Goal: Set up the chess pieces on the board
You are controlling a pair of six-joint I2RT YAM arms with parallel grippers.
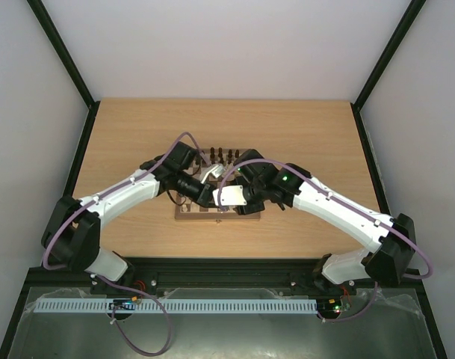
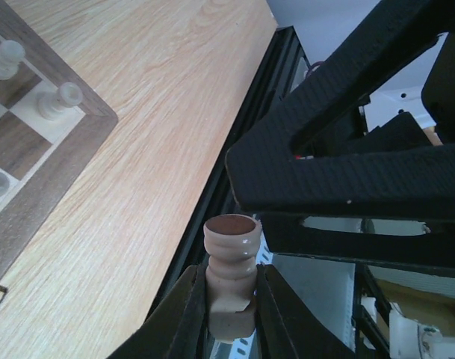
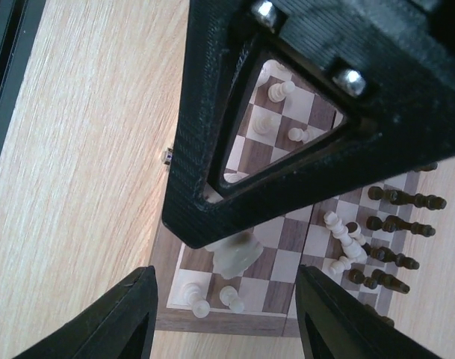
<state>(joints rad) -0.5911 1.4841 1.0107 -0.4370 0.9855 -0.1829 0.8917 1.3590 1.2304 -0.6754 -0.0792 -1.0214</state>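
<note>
left gripper (image 2: pixel 231 310): clamped on a pale chess piece (image 2: pixel 231 262), held off the board (image 2: pixel 78 134) for carrying | right gripper (image 3: pixel 227 303): jaws wide over the board, straddling a pale piece (image 3: pixel 238 254), probably leaving room to grasp it
</note>
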